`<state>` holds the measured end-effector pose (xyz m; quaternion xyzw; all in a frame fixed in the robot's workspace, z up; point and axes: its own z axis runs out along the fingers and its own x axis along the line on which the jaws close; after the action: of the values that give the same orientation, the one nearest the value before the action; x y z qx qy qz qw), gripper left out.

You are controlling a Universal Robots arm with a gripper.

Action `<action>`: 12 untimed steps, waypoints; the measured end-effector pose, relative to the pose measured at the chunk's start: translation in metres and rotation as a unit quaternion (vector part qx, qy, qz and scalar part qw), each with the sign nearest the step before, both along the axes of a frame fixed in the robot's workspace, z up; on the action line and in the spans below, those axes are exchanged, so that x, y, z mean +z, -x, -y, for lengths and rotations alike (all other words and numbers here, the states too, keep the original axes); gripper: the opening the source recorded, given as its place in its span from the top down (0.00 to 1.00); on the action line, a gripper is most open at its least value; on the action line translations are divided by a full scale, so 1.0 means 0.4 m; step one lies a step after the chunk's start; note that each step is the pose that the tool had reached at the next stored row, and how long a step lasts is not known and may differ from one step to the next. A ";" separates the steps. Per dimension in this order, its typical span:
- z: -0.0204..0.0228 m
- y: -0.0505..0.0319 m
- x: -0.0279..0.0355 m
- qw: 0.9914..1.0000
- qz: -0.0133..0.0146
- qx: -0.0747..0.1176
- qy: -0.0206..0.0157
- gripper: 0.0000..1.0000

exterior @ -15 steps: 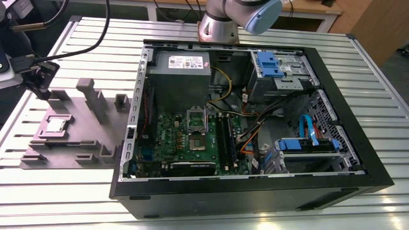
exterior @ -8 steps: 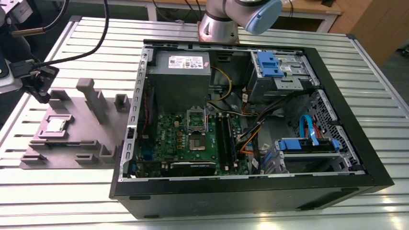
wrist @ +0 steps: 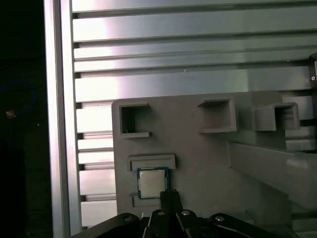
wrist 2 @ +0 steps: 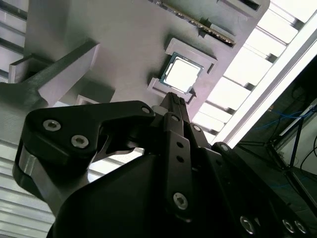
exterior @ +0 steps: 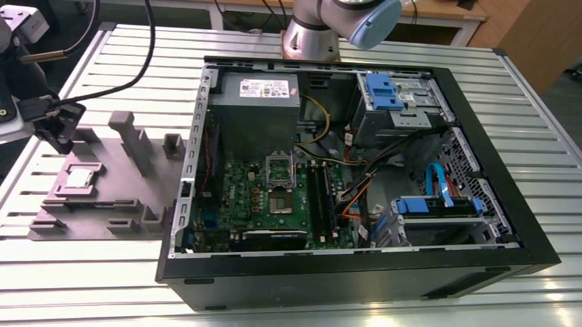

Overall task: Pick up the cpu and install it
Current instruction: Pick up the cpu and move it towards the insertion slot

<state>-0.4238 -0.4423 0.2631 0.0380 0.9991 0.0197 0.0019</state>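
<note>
Silvery cpu (wrist: 152, 182) lies flat in pocket of grey holder plate (wrist: 198, 158) on slatted counter (exterior: 91, 272). It sits just ahead of pincer (wrist: 169, 194) tips, not touching.
Pincer tips together or nearly so; nothing held.
Step, as judged: approach for pick.
Grasp calls for jaws spread wider than chip and centred on it.
Exterior view adds open case (exterior: 364, 279) and motherboard socket (exterior: 277, 178), well apart from pincer.
Second wrist view adds tips lined on chip's near edge.
</note>
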 end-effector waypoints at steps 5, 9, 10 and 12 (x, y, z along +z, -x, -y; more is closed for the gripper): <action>0.003 0.008 -0.018 1.000 0.000 0.000 0.000 0.90; 0.005 0.015 -0.034 1.000 0.000 0.000 0.000 0.90; 0.006 0.016 -0.039 1.000 0.000 0.000 0.000 0.90; 0.007 0.018 -0.047 1.000 0.000 0.000 0.000 0.90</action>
<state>-0.4311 -0.4453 0.2441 0.0380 0.9991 0.0197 0.0019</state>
